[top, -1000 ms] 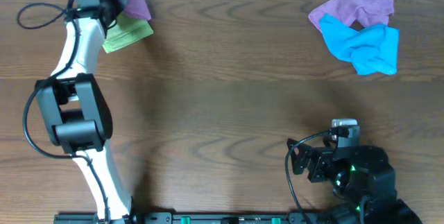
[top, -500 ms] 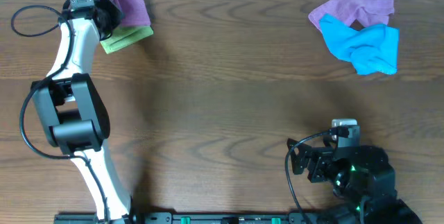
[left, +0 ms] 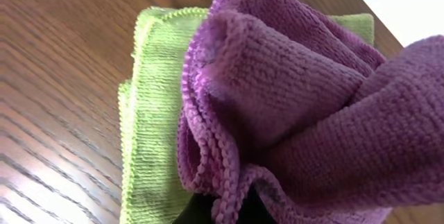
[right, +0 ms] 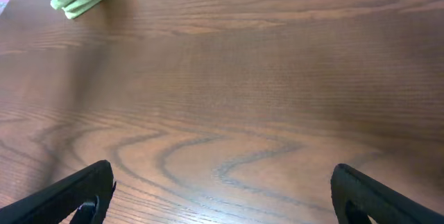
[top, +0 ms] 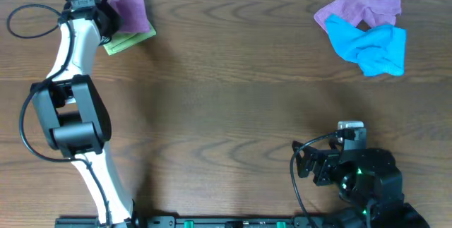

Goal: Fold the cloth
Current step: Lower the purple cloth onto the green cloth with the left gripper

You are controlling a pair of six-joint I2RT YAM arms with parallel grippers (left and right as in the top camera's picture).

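The cloth (top: 131, 10), lilac-purple, is at the table's far left corner, lying partly on top of a lime-green cloth (top: 131, 39). My left gripper (top: 104, 15) is at the purple cloth's left edge, shut on its hem. In the left wrist view the cloth (left: 298, 99) rises in bunched folds from the gripper (left: 229, 213) and fills most of the view, with the green cloth (left: 156, 134) flat beneath it. My right gripper (right: 222, 196) hangs open over bare wood near the table's front right, holding nothing.
A second purple cloth (top: 357, 8) lies crumpled at the far right, with a bright blue cloth (top: 371, 48) bunched over its near side. The right arm (top: 360, 175) sits folded at the front right. A black cable (top: 28, 16) loops beside the left arm.
My left gripper has shifted slightly toward the front with the purple cloth, and the cloth has come down over the green cloth, covering more of it. The right arm has not moved.
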